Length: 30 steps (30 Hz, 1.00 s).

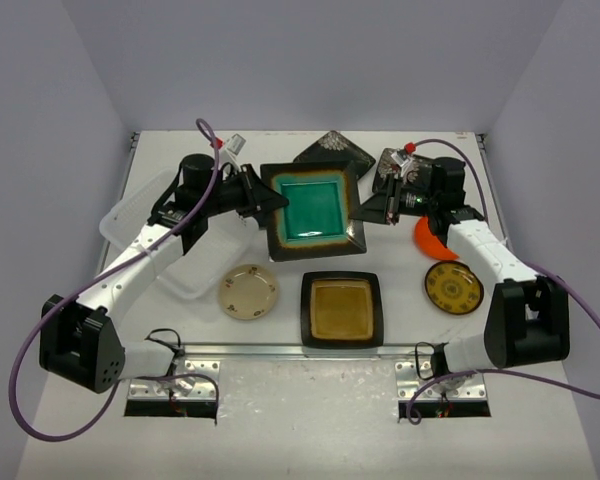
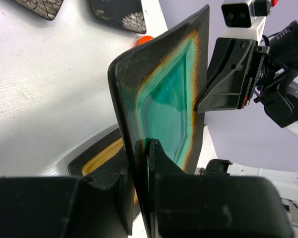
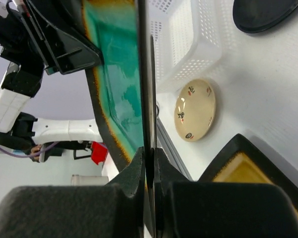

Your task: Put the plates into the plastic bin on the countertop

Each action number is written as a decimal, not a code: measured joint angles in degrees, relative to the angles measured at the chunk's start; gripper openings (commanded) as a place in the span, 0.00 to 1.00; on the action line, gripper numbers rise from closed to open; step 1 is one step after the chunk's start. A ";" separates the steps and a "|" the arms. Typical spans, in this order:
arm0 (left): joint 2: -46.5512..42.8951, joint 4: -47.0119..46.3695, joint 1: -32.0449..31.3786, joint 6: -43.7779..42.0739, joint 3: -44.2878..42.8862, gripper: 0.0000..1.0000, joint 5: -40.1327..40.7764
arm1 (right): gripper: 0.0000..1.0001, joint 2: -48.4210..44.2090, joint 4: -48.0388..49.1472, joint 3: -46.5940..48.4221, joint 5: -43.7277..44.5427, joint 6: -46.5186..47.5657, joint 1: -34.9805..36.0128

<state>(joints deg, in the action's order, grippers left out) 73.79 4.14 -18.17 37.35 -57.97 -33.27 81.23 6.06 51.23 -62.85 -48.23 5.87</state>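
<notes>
The square teal plate (image 1: pixel 313 207) hangs tilted above the middle of the countertop (image 1: pixel 310 420), held from both sides. My left gripper (image 1: pixel 272 200) is shut on its left rim (image 2: pixel 148 148), and my right gripper (image 1: pixel 365 208) is shut on the opposite rim (image 3: pixel 150 153). The clear plastic bin (image 1: pixel 130 215) sits at the left, partly under my left arm, and shows as a perforated wall (image 3: pixel 188 39) in the right wrist view. An amber square plate (image 1: pixel 341 308) lies below the teal one, with a cream round plate (image 1: pixel 248 291) to its left.
Two black flowered plates (image 1: pixel 332 150) (image 1: pixel 390 165) lie at the back. An orange plate (image 1: pixel 430 238) and a yellow round plate (image 1: pixel 453 287) lie under my right arm. A black round plate (image 3: pixel 263 12) rests beyond the bin. A metal rail (image 1: pixel 310 350) runs along the front edge.
</notes>
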 measured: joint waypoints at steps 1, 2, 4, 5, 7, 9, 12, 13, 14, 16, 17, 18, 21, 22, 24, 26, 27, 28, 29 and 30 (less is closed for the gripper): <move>-0.09 0.10 -0.10 0.47 0.01 0.00 0.44 | 0.37 -0.04 0.31 0.01 -0.17 -0.10 -0.17; -0.26 0.36 -0.16 0.64 0.05 0.00 1.13 | 0.50 -0.03 0.31 0.04 -0.28 -0.51 -0.23; -1.14 1.69 -0.22 0.75 0.38 0.00 3.40 | 0.82 0.01 0.39 0.23 -0.68 -1.67 -0.45; -1.95 3.16 -0.35 0.88 0.51 0.00 4.90 | 0.96 0.03 0.61 0.39 -0.81 -2.12 -0.71; -3.73 6.61 -0.48 1.03 0.63 0.00 8.00 | 0.99 0.05 0.81 0.76 -0.87 -2.59 -1.48; -5.27 10.64 0.16 1.13 0.28 0.00 11.33 | 0.99 0.05 0.29 1.46 -0.57 -2.44 -2.12; -6.80 17.84 3.57 2.05 -1.74 0.00 15.38 | 0.99 -0.19 -4.83 3.37 2.63 0.89 -2.78; -7.09 20.36 6.05 2.50 -2.92 0.00 15.81 | 0.99 -0.50 -7.11 3.92 4.08 2.56 -2.84; -7.42 22.15 8.62 3.03 -3.89 0.00 16.08 | 0.99 -0.97 -9.43 4.28 5.48 4.11 -2.92; -8.14 24.96 13.75 3.67 -5.58 0.00 17.70 | 0.99 -2.47 -13.60 4.49 7.88 6.90 -3.08; -8.59 26.06 18.05 4.01 -6.77 0.00 18.35 | 0.99 -3.38 -15.43 4.49 8.75 8.00 -3.11; -8.87 26.78 21.64 4.17 -7.57 0.00 18.81 | 0.99 -4.33 -17.08 4.49 9.62 9.07 -3.11; -9.08 28.36 31.93 3.78 -9.19 0.00 20.48 | 0.99 -7.06 -19.95 4.20 11.55 11.33 -3.13; -8.96 28.64 34.89 3.38 -9.28 0.00 21.44 | 0.99 -7.82 -20.41 3.92 11.92 11.88 -3.13; -7.99 29.53 39.19 2.80 -9.28 0.00 22.13 | 0.99 -9.04 -21.58 3.23 12.53 13.05 -3.13; -6.44 30.70 41.25 2.17 -9.25 0.00 22.33 | 0.99 -9.59 -22.81 2.54 13.18 14.18 -3.13; -5.48 31.33 41.73 1.90 -9.25 0.00 22.33 | 0.99 -9.73 -23.12 2.22 13.59 14.67 -3.13; -4.61 32.00 41.87 1.72 -9.24 0.00 22.17 | 0.99 -10.08 -23.54 1.37 14.16 15.12 -3.13; -3.95 32.48 41.88 1.56 -9.10 0.00 22.00 | 0.99 -10.50 -23.89 0.52 14.76 15.48 -3.13; -3.54 32.70 41.88 1.51 -8.66 0.00 21.91 | 0.99 -11.04 -24.28 -0.36 15.26 15.82 -3.13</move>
<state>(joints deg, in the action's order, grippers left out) 70.25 36.84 23.70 38.86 -66.63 -11.37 70.19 -18.22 50.87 -47.59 -32.41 2.74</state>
